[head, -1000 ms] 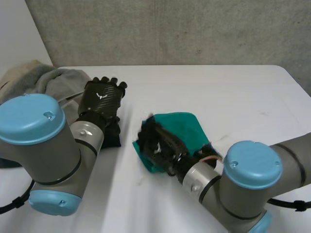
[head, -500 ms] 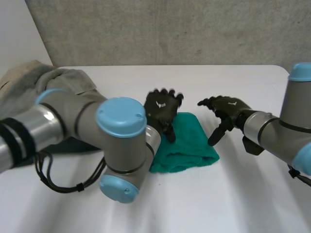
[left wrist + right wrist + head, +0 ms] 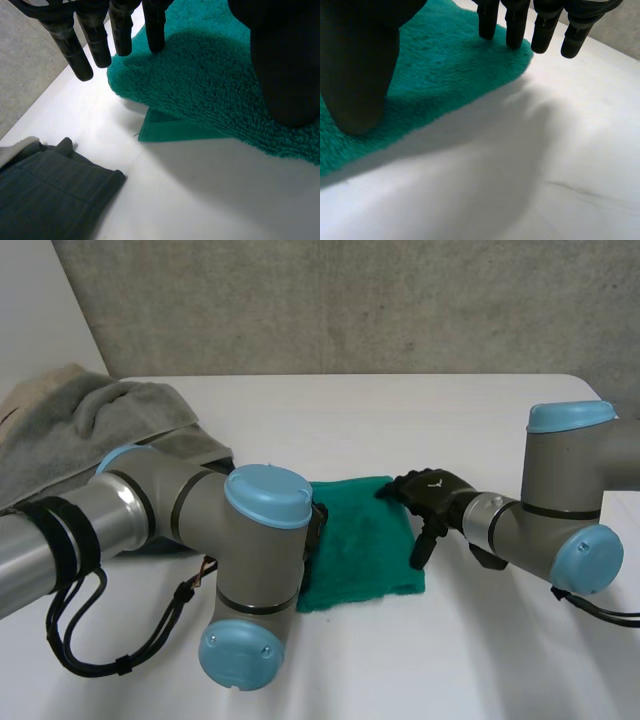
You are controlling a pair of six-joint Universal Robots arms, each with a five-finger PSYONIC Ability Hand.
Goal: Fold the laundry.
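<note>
In the head view, a teal towel (image 3: 365, 550) lies folded into a rough rectangle at the middle of the white counter (image 3: 480, 420), between the two arms. The right robot hand (image 3: 432, 495) rests on the towel's right edge, and the left arm (image 3: 200, 515) has its elbow across the left edge. A heap of grey cloth (image 3: 90, 425) sits at the counter's far left, with a concrete wall (image 3: 350, 300) behind.

The left wrist view adds the left robot hand (image 3: 95, 37). It is released, its straight fingers over the towel's rounded fold and its thumb pressed into the fluffy pile. A flat lower layer of the towel pokes out beneath the fold. A dark grey garment (image 3: 45, 195) lies folded on the counter near the towel, not touching it.

The right wrist view shows the right robot hand released as well, with straight fingertips at the towel's corner and the thumb set down on the cloth, and white counter beside it
</note>
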